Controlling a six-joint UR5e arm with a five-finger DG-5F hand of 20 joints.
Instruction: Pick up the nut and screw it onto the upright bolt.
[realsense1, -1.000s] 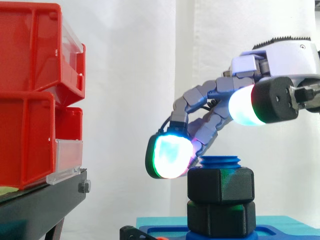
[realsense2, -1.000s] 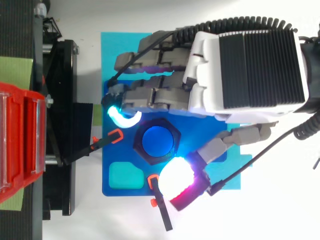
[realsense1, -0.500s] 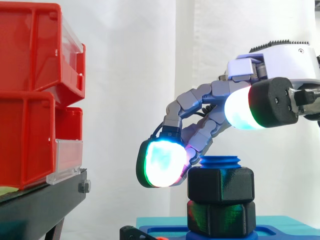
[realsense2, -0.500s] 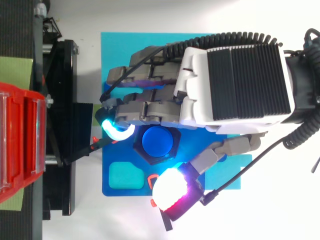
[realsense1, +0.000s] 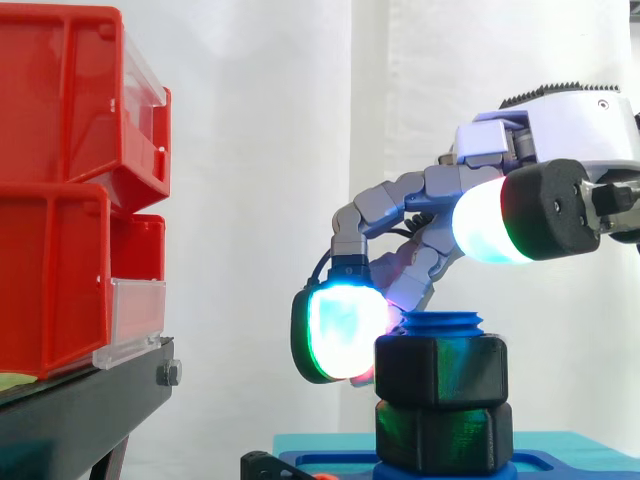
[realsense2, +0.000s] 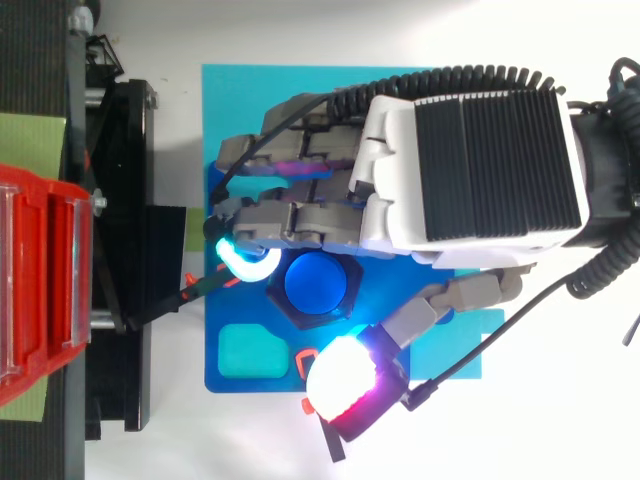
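Nut (realsense1: 441, 370) sits on bolt (realsense1: 441, 322), lower right of side view. Hand (realsense1: 565, 125) above it is released, loosely bent, holding nothing. One fingertip (realsense1: 340, 335) just beside nut's left flat. Nut likely light, rigid, smooth plastic; pinch opposite flats.
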